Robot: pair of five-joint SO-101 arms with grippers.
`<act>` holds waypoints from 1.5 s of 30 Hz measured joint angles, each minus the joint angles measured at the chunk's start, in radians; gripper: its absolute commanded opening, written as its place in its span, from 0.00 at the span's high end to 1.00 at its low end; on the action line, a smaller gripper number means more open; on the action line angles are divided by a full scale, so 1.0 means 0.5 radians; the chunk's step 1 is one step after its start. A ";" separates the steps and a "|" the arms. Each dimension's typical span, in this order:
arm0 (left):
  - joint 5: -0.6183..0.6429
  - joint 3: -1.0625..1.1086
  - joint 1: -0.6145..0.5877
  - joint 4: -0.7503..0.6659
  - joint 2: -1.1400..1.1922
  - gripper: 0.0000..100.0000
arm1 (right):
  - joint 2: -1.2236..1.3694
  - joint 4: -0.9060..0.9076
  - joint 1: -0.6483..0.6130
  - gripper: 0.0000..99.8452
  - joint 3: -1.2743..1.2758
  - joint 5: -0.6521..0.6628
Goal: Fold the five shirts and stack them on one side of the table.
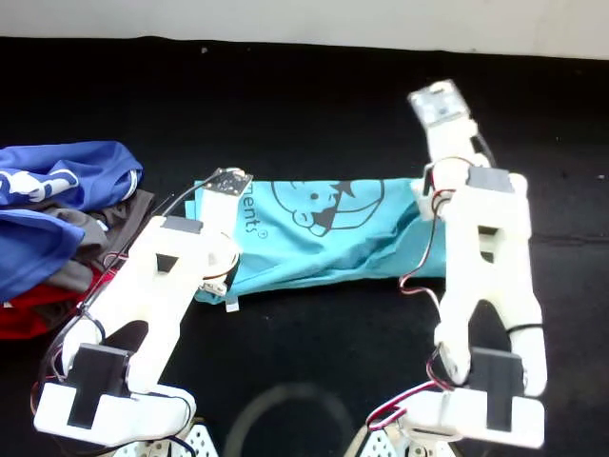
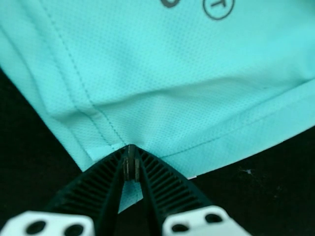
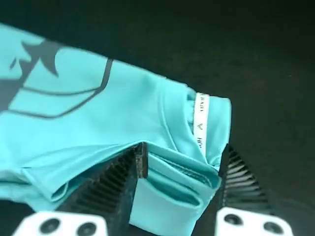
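Teal shirt (image 1: 324, 233) lies as a long band across the surface (image 1: 314, 95), a tool at each end.
Left tool (image 2: 130, 167) is pinched tight on the hem corner. Right tool (image 3: 182, 162), jaws half apart, seems to clamp the thick collar end.

Clamped by the left gripper (image 2: 130, 166), jaws pressed together, on the stitched hem of the turquoise shirt (image 2: 172, 73); spread over a black table (image 2: 275, 196).

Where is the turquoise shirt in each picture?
High view: turquoise shirt lying across the middle of the table.
Left wrist view: its hem corner in the left gripper.
Right wrist view: its folded collar end in the right gripper.
Shared landmark: its dark print.
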 measured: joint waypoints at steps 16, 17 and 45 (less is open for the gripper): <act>0.000 0.000 0.000 0.000 0.000 0.99 | -0.037 0.390 0.129 0.97 0.031 -0.071; 0.000 0.000 0.000 0.000 0.000 0.99 | -0.037 0.427 0.089 0.97 0.068 -0.071; 0.000 0.000 0.000 0.000 0.000 0.99 | 0.224 0.245 -0.086 0.97 -0.304 -0.316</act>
